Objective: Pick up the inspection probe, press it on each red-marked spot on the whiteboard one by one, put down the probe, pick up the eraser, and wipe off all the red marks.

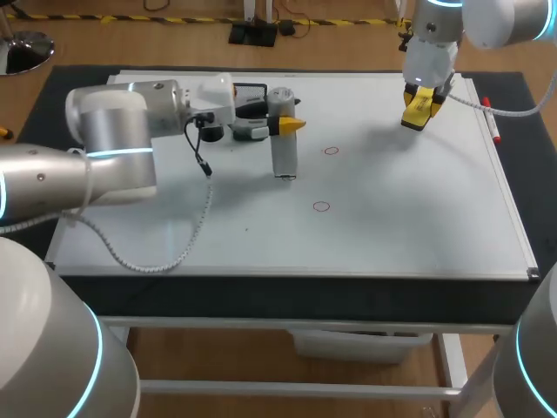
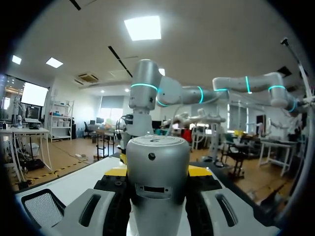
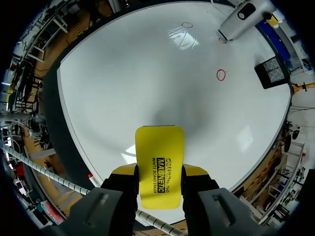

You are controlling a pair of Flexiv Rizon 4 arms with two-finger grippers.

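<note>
A silver cylindrical inspection probe stands upright with its lower end on the whiteboard, and my left gripper is shut on it from the side. In the left wrist view the probe fills the gap between the yellow-tipped fingers. Two red circles, one and another, lie to the probe's right. My right gripper hangs over the board's far right, shut on a yellow eraser. In the right wrist view the eraser sticks out ahead of the fingers, with the red circles and the probe beyond it.
A black mesh holder sits at the board's far edge behind the left gripper. A red marker lies along the right edge. A cable from the left arm loops over the board's left part.
</note>
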